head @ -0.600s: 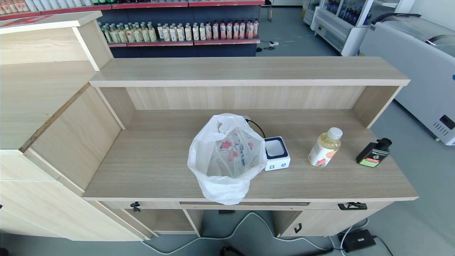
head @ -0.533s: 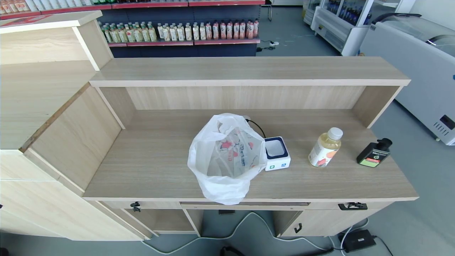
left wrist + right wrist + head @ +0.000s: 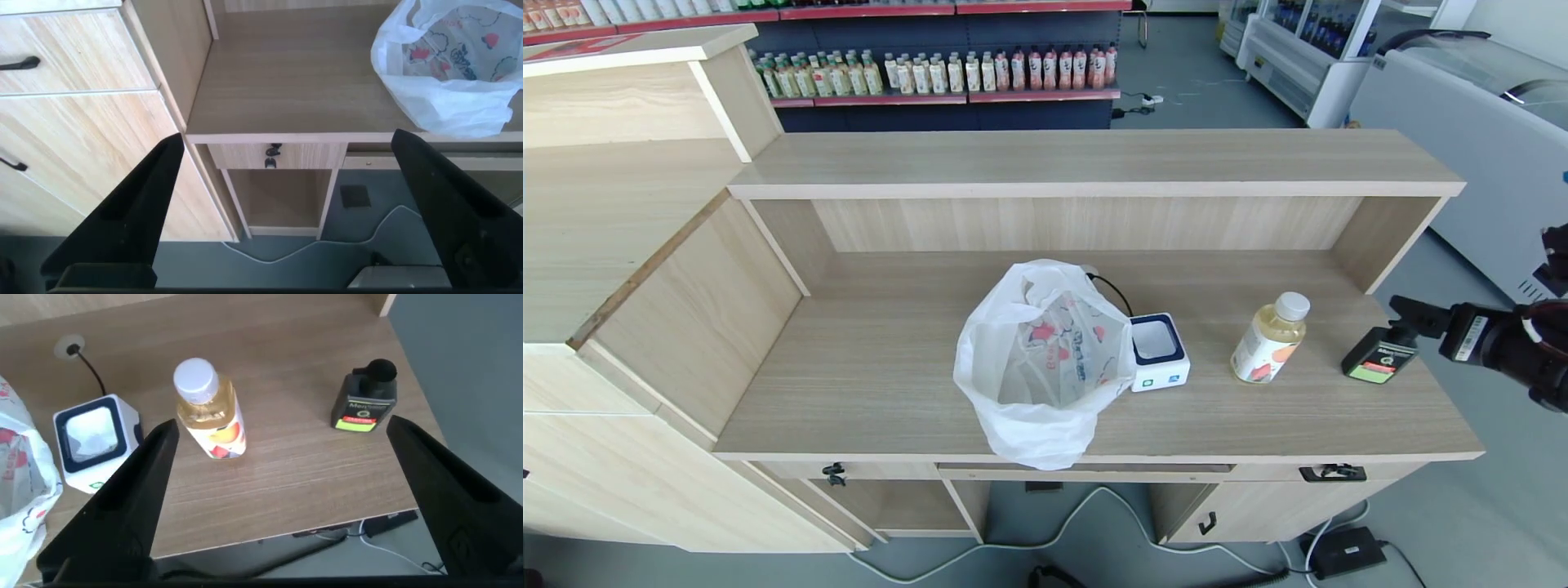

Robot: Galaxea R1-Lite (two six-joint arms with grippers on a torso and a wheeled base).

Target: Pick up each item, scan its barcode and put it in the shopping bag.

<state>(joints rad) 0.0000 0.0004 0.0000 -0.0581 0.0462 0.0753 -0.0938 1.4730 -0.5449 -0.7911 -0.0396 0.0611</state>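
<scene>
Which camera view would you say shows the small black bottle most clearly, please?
The right wrist view: the black bottle stands whole and unobstructed. In the head view the right gripper overlaps its cap. The left wrist view faces the shopping bag instead.

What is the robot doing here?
It is at a shop counter, about to ring up two things. Its right gripper hangs open above the drink bottle and the black bottle, holding nothing. Both are on the counter, right of the scanner and the bag. The left gripper is open too, high by the counter's front.
</scene>
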